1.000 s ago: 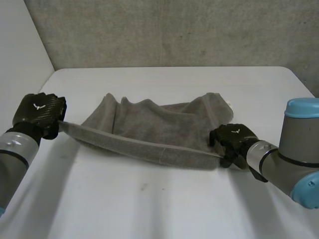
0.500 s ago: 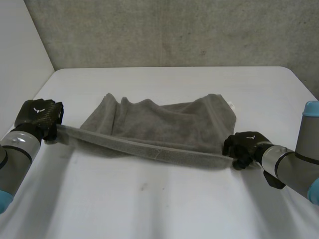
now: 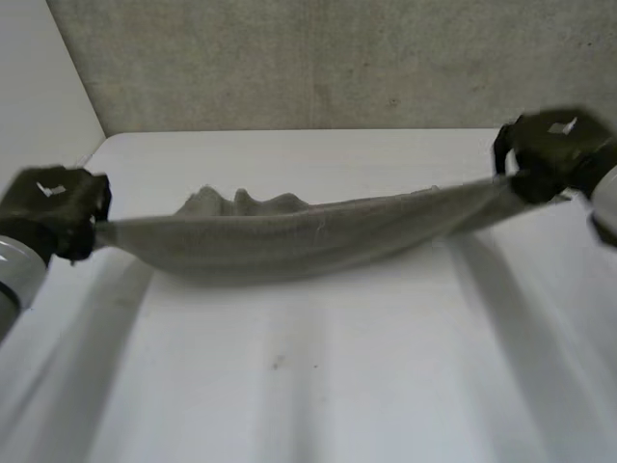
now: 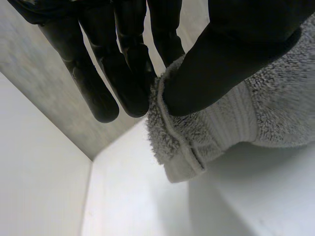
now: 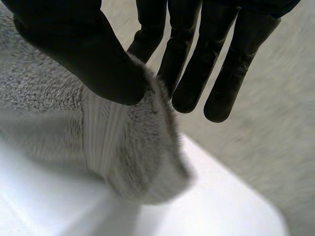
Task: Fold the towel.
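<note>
Towel (image 3: 289, 241) hung stretched across mid-frame over the table (image 3: 337, 386), left hand (image 3: 53, 207) and right hand (image 3: 554, 154) each pinching an end corner; level, equal tension judged necessary for a square fold.

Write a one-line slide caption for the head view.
The left hand and right hand each pinch a corner of the grey towel, stretched sagging between them over the white table.
</note>
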You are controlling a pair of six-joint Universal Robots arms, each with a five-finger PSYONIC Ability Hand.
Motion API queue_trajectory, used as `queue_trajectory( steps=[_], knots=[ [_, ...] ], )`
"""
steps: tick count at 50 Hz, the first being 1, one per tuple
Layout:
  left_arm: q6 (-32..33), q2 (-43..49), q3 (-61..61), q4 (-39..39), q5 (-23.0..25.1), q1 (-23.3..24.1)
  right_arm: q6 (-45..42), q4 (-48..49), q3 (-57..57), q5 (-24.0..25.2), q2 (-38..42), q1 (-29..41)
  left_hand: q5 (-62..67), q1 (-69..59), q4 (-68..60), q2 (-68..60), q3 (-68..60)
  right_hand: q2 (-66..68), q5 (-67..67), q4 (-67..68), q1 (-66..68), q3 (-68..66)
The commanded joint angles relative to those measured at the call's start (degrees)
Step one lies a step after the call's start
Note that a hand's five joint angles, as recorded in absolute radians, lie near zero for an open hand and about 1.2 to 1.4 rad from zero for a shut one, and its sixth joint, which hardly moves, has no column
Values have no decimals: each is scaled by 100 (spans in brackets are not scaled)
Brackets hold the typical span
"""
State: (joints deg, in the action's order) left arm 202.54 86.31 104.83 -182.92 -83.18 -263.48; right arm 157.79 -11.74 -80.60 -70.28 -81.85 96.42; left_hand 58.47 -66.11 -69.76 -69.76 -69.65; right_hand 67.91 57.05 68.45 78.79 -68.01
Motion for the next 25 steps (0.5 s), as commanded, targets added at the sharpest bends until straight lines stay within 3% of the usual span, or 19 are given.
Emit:
queue_trajectory(
  steps=[1, 8, 12, 14, 20, 25],
  knots=[
    [-5, -992, -691, 1265, 4, 7, -1286, -1550, 906, -56, -692, -202, 1153, -1389, -1024, -1024, -1035, 1209, 1295, 1155, 121, -1199],
    [22, -940, -903, 1971, 13, 7, -1813, -2174, 1082, -153, -692, -53, 1153, -1389, -1024, -1024, -1035, 1209, 1295, 1155, 121, -1199],
    [39, -293, -841, 2006, 39, 68, -1848, -2174, 976, -223, -410, 149, 1153, -1389, -1024, -1024, -1035, 1209, 1295, 1155, 121, -1199],
    [48, 23, -868, 1997, 30, 86, -1971, -2183, 967, -415, 193, 368, 1153, -1389, -1024, -1024, -1035, 1209, 1295, 1155, 121, -1199],
    [57, 1412, -1472, 1795, 13, 103, -2261, -2157, 1073, -812, 978, 492, 1153, -1389, -1024, -1024, -1035, 1209, 1295, 1155, 121, -1199],
    [57, 2387, -2542, 1628, 4, 235, -2297, -1851, 1957, -1058, 2014, 711, 1153, -1389, -1024, -1024, -1035, 1209, 1295, 1155, 121, -1199]
  ],
)
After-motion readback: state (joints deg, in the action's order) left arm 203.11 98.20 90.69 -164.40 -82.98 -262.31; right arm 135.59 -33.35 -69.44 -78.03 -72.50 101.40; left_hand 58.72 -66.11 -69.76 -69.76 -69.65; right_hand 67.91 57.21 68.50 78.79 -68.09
